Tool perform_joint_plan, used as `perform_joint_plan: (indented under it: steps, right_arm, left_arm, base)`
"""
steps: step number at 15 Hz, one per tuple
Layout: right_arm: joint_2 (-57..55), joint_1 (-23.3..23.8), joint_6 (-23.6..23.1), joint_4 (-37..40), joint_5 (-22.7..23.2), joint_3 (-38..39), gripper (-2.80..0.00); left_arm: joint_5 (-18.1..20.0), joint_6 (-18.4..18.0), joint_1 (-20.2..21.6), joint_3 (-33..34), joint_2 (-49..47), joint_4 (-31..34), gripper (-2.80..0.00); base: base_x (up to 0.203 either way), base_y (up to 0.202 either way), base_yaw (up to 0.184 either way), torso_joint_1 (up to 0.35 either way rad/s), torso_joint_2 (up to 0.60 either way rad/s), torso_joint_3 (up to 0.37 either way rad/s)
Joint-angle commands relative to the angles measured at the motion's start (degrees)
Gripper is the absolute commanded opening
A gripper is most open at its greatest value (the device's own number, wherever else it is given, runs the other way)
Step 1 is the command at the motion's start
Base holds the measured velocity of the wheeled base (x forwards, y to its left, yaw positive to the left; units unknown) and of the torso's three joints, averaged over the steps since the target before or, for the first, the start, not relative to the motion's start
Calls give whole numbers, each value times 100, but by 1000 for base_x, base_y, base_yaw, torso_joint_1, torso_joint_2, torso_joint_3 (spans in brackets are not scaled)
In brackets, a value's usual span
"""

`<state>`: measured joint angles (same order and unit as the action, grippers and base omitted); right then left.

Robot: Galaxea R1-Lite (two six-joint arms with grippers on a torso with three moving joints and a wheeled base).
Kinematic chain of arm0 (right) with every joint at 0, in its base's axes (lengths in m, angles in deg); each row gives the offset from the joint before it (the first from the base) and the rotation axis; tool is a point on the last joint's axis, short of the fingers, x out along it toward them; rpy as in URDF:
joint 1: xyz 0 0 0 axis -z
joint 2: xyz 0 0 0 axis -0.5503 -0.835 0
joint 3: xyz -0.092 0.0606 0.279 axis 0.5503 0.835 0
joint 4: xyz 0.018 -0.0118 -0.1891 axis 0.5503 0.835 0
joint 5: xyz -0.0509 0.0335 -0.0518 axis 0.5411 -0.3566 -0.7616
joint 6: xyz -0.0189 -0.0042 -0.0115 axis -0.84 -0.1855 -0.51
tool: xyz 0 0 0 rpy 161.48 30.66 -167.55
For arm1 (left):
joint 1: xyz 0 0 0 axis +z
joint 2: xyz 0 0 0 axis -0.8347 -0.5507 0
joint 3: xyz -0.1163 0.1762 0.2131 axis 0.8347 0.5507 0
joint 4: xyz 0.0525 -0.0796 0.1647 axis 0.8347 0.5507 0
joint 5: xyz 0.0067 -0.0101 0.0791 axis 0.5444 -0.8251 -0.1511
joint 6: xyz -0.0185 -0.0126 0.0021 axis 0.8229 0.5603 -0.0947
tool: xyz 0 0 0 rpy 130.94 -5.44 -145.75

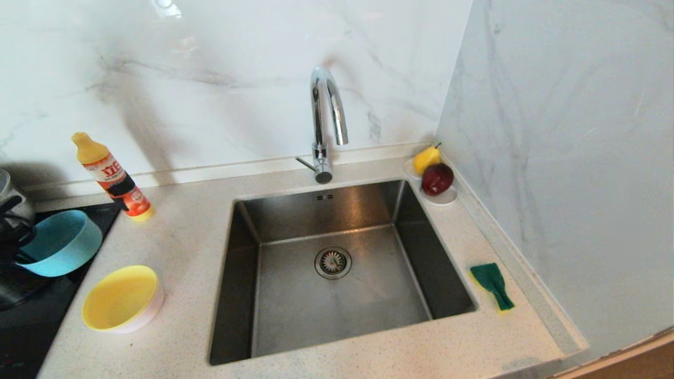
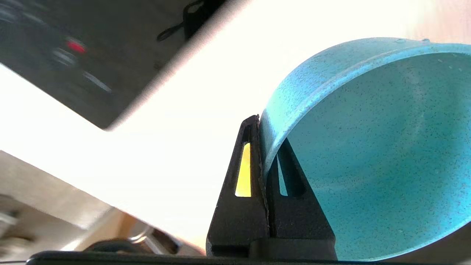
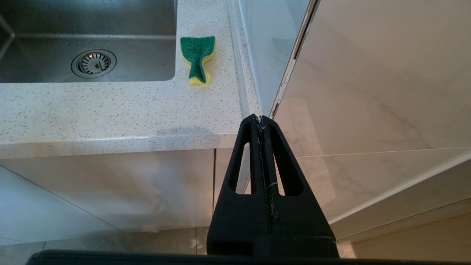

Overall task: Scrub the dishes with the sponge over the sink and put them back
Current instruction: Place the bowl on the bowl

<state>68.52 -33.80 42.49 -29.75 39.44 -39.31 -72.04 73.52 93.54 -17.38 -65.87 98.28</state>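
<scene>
Yellow bowl (image 1: 121, 299) sits near-left on table (image 1: 184, 226). Just beyond, left gripper (image 2: 263, 147) is clamped on rim of tilted blue bowl (image 1: 62, 243), held off the table w/ only an edge pinch, so it could slip or swing en route. Sponge (image 1: 493, 285) lies right of sink. Right gripper (image 3: 262, 121) closed, empty, parked low before the table.

Speckled countertop (image 1: 184, 231): sponge (image 1: 492, 284), yellow bowl (image 1: 121, 298)

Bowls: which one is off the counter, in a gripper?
The teal bowl, tilted, rim pinched by the left gripper. The yellow bowl sits upright on the counter.
</scene>
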Motion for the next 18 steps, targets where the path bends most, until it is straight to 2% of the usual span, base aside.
perform_joint_plan:
  steps: [1, 4, 7, 11, 12, 18]
  right_arm:
    - [4, -2, -4, 1, 1, 0, -280]
    - [1, -2, -4, 1, 1, 0, -280]
    - [10, -2, -4, 1, -2, 0, -280]
    - [1, -2, -4, 1, 4, 0, -280]
    - [2, -2, -4, 1, 6, 0, -280]
    - [1, -2, -4, 1, -2, 0, -280]
  left_arm:
    - [-15, -12, -459, 220, 342, 32, -280]
    - [-438, -7, -1038, 509, 450, -71, -280]
    - [-560, 42, -1376, 997, 469, -502, -280]
    - [-1097, 86, -1487, 1842, 306, -1942, -280]
    - [-1139, 110, -1488, 1887, 268, -2105, -280]
    - [-1123, 164, -1498, 2179, 201, -2123, -280]
  base:
    - [0, 0, 0, 0, 0, 0]
    - [0, 0, 0, 0, 0, 0]
    - [0, 0, 0, 0, 0, 0]
    - [0, 0, 0, 0, 0, 0]
    - [0, 0, 0, 0, 0, 0]
    - [0, 0, 0, 0, 0, 0]
